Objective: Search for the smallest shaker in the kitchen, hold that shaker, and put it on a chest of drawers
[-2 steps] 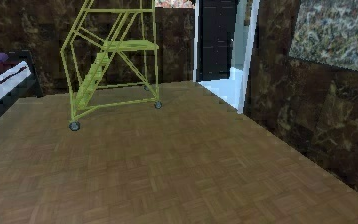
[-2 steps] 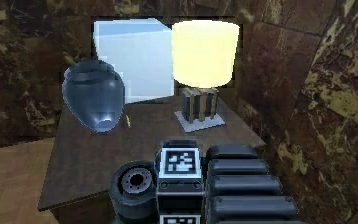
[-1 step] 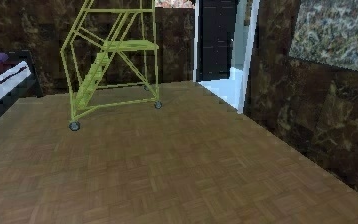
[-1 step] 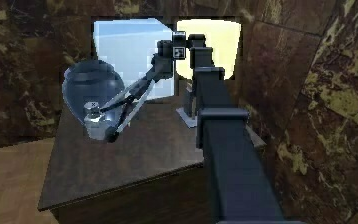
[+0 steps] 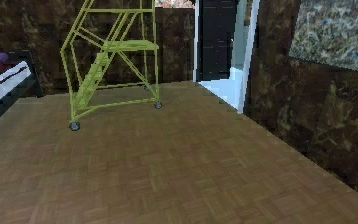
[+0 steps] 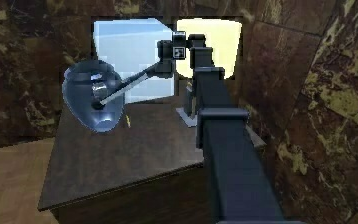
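The parquet floor (image 5: 187, 170) and dark marbled walls (image 5: 317, 110) take up most of the forward view. On the floor stands one yellow-green rolling step ladder (image 5: 112, 55) on small wheels. Right of it is one dark door (image 5: 217, 40) in a white frame. One mottled wall hanging (image 5: 332, 35) shows on the wall at the forward view's right.

In the arm side view, one dark wooden cabinet (image 6: 117, 170) stands against the wall, with the robot's arm (image 6: 227, 140) reaching out over its top. At the back of the top sits one pale blue box (image 6: 132, 50), with one glowing yellow panel (image 6: 212, 40) just beside it.

One rounded, glossy blue-grey vessel (image 6: 82, 80) sits at the far left corner of the cabinet, right at the gripper (image 6: 102, 100). Its shape does not settle whether it is the shaker. Whether it rests on the top or hangs clear cannot be told, so neither can whether the gripper holds anything.

One white square with black marks (image 6: 174, 50) sits at the arm's end. One small pale object (image 6: 187, 117) lies on the cabinet just beside the arm.
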Controlling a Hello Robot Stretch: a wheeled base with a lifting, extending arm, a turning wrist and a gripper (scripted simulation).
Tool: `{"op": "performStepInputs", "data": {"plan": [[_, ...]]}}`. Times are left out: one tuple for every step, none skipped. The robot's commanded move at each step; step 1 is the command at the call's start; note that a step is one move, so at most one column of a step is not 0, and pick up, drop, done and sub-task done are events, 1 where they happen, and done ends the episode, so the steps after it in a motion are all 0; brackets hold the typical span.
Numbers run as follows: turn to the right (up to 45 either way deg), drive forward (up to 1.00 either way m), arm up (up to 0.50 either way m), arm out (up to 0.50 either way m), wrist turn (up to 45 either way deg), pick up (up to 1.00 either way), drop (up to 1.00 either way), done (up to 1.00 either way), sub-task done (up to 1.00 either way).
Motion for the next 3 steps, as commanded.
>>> {"op": "performStepInputs", "data": {"plan": [[0.0, 0.00, 0.00, 0.00, 45.0, 0.00, 0.00, 0.00, 0.00], [0.0, 0.00, 0.00, 0.00, 27.0, 0.00, 0.00, 0.00, 0.00], [0.0, 0.00, -0.12, 0.00, 0.0, 0.00, 0.00, 0.00, 0.00]]}}
